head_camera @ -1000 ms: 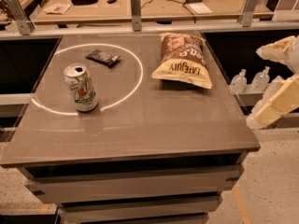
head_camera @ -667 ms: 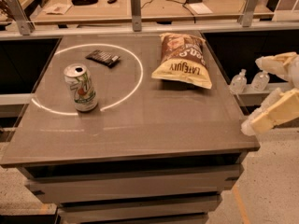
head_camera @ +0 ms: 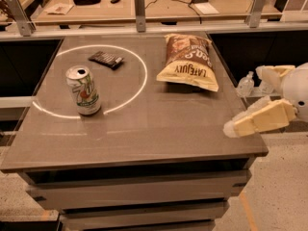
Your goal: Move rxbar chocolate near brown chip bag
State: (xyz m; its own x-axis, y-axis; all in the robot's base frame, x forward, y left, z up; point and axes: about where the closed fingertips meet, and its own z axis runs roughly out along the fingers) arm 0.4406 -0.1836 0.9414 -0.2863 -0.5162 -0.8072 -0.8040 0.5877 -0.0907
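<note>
The rxbar chocolate point(head_camera: 106, 59) is a small flat dark bar lying at the back left of the table, inside a white light ring. The brown chip bag point(head_camera: 188, 61) lies at the back right, brown end away from me, pale yellow end with "LATE JULY" toward me. My gripper point(head_camera: 245, 101) hangs off the table's right edge, level with the front half, well away from the bar and a little right of and nearer than the bag. Its pale fingers point(head_camera: 262, 119) stand apart and hold nothing.
A white-green soda can point(head_camera: 83, 91) stands upright at the left, on the ring's front edge. The grey table point(head_camera: 159, 134) has drawers below. A rail with metal posts point(head_camera: 139, 4) and a cluttered desk lie behind. Small clear bottles point(head_camera: 245, 84) stand to the right of the table.
My gripper has moved down and left, closer to the table's right edge. The bar, bag and can have not moved.
</note>
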